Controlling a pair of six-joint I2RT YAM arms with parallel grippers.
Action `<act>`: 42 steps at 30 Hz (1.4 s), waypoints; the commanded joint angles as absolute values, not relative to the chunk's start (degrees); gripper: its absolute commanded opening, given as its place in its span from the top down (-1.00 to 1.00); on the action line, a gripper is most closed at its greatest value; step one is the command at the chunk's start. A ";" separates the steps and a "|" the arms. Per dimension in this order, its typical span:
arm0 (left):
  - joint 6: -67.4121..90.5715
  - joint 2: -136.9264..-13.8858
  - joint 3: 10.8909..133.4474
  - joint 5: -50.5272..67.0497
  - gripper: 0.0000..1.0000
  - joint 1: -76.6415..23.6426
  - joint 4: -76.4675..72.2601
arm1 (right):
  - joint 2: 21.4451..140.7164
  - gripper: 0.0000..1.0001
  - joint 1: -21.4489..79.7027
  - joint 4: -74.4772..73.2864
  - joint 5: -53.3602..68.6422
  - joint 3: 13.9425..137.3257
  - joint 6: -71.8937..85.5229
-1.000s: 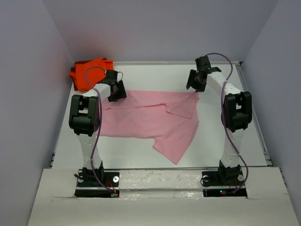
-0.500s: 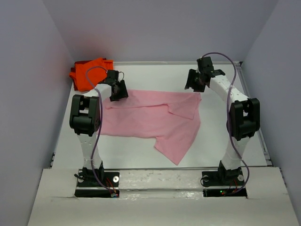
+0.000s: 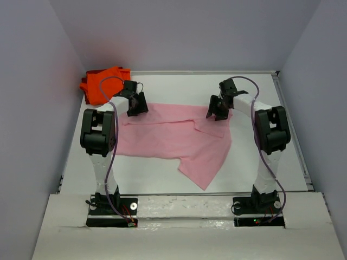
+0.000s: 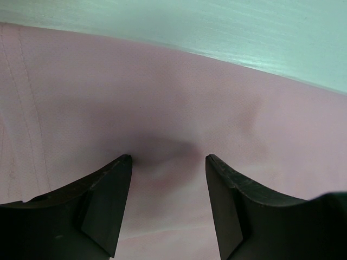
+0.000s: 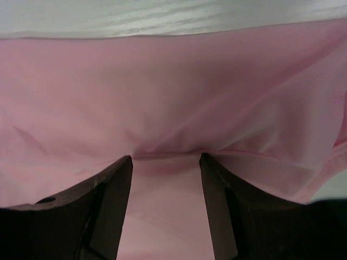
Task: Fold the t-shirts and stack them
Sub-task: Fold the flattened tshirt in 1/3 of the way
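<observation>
The light pink t-shirt (image 3: 173,138) lies spread across the middle of the table, one part trailing toward the front right. My left gripper (image 3: 136,105) is down on its far left corner, jaws open, fingertips pressed into the pink cloth (image 4: 162,108). At the shirt's far right corner my right gripper (image 3: 219,108) is also open, tips pushed into a fold of the cloth (image 5: 168,108). The bright orange t-shirt (image 3: 103,83) sits bunched at the far left corner of the table, touched by neither gripper.
The white table (image 3: 271,162) is walled in by grey panels on three sides. A metal rail (image 3: 295,141) runs along its right edge. Bare table strips (image 4: 217,27) (image 5: 162,16) show beyond the pink cloth in both wrist views.
The right gripper came down and slightly left from above the table's far side onto the pink shirt's right corner. The left gripper and both shirts stayed put.
</observation>
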State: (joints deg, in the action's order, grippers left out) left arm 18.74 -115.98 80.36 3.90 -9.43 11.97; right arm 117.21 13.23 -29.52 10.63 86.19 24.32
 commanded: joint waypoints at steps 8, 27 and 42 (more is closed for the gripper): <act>18.89 -117.16 80.51 5.54 -0.39 -10.20 14.41 | 125.06 -0.21 13.45 -33.66 4.22 91.31 25.58; 20.13 -126.38 95.88 6.85 -0.39 -9.58 19.42 | 138.95 -0.23 8.01 -45.61 -6.15 118.03 21.01; 18.63 -129.21 106.08 5.19 -0.39 -9.67 20.30 | 141.24 -0.22 5.63 -47.02 6.05 129.72 19.60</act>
